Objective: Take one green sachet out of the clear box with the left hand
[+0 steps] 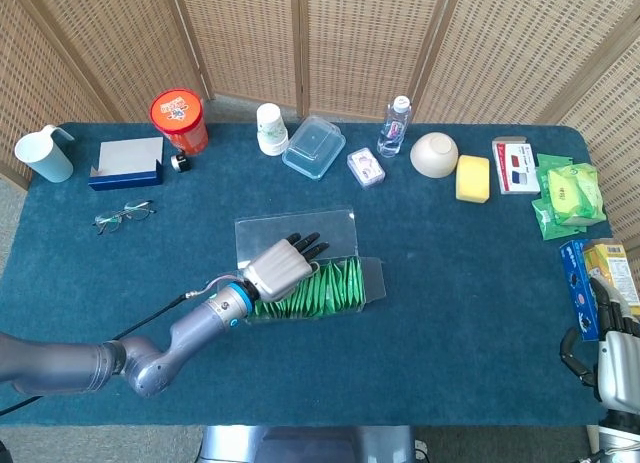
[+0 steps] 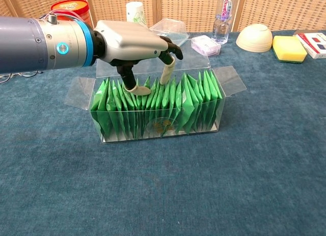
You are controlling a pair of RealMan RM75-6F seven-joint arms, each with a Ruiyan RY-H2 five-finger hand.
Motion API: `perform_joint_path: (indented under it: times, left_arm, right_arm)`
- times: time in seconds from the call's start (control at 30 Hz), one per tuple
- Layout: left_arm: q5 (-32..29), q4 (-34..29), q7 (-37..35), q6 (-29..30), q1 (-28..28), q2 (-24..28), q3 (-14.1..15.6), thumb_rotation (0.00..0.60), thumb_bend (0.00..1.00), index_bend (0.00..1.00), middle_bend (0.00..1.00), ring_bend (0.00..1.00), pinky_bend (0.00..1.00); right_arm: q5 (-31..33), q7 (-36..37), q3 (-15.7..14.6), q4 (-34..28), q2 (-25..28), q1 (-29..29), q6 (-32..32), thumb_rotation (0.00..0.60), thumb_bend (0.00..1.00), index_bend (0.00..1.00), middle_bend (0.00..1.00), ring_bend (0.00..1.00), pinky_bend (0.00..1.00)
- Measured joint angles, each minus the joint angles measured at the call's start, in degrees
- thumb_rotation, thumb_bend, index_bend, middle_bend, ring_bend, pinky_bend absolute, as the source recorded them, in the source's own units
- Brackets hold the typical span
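Note:
A clear box point(image 2: 228, 95) with open flaps stands mid-table, packed with a row of upright green sachets point(image 2: 181, 101). In the head view the box point(image 1: 371, 278) and its sachets point(image 1: 328, 289) lie just right of my left hand point(image 1: 279, 266). From the chest view, my left hand point(image 2: 133, 40) hovers over the left half of the row, palm down. Its thumb and one finger point down, spread apart, their fingertips point(image 2: 165, 76) at the sachet tops. No sachet is held between them. My right hand point(image 1: 617, 369) shows only partly at the bottom right edge, far from the box.
Along the back stand a red tub point(image 1: 179, 120), a paper cup point(image 1: 270, 129), a plastic container point(image 1: 313, 147), a water bottle point(image 1: 394, 126), a bowl point(image 1: 434, 154) and a yellow sponge point(image 1: 473, 178). Glasses point(image 1: 123, 216) lie left. Green packets point(image 1: 568, 198) and boxes sit at the right edge.

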Motion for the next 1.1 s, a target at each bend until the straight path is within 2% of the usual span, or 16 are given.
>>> perform_joint_path:
  times: [0.3, 0.67, 0.87, 1.1]
  left_arm:
    - [-1.0, -0.8, 1.0, 0.6, -0.4, 0.7, 0.4, 0.6, 0.38, 0.53, 0.09, 0.0, 0.17]
    - [-0.5, -1.0, 0.4, 1.2, -0.2, 1.0, 0.6, 0.6, 0.38, 0.55, 0.1, 0.0, 0.17]
    - [0.3, -0.8, -0.1, 1.6, 0.0, 0.8, 0.5, 0.6, 0.43, 0.61, 0.16, 0.02, 0.17]
    - [2.5, 0.3, -2.0, 2.1, 0.7, 0.2, 0.4, 0.6, 0.44, 0.64, 0.2, 0.05, 0.17]
  right_arm:
    - [-0.1, 0.1, 0.2, 0.1, 0.0, -0.1, 0.2, 0.47, 0.66, 0.04, 0.1, 0.09, 0.2]
    - [-0.2, 0.1, 0.3, 0.1, -0.2, 0.0, 0.2, 0.47, 0.67, 0.04, 0.1, 0.09, 0.2]
    - [-0.3, 0.1, 0.4, 0.2, -0.2, -0.1, 0.4, 0.469, 0.66, 0.04, 0.1, 0.09, 0.2]
    - [-0.5, 0.3, 0.4, 0.4, -0.3, -0.2, 0.7, 0.47, 0.67, 0.04, 0.1, 0.09, 0.2]
